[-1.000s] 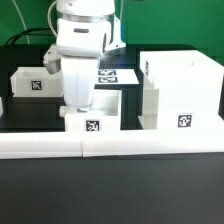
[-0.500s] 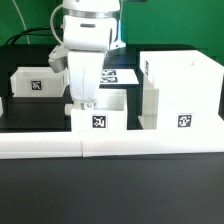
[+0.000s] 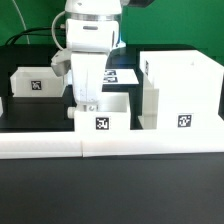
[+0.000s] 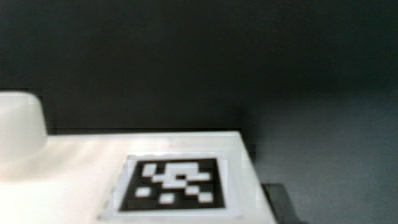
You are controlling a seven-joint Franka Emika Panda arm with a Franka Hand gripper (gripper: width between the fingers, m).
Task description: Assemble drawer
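Note:
The drawer's large open-fronted housing [image 3: 180, 90] stands at the exterior view's right. A small white tray [image 3: 102, 122] with a square tag sits just left of it, near the front rail. My gripper [image 3: 84, 104] reaches down onto the tray's left wall and looks shut on it. A second tray [image 3: 35, 83] lies at the back left. In the wrist view a white surface carrying a tag [image 4: 175, 183] fills the lower part, and one white fingertip [image 4: 276, 196] shows beside it.
The long low white border rail [image 3: 110, 147] runs along the front of the black table. The marker board [image 3: 118, 75] lies behind the arm, partly hidden. Cables and a green backdrop are at the back left.
My gripper and the small tray have shifted together toward the exterior view's right, closer to the housing. The housing and the second tray have not moved.

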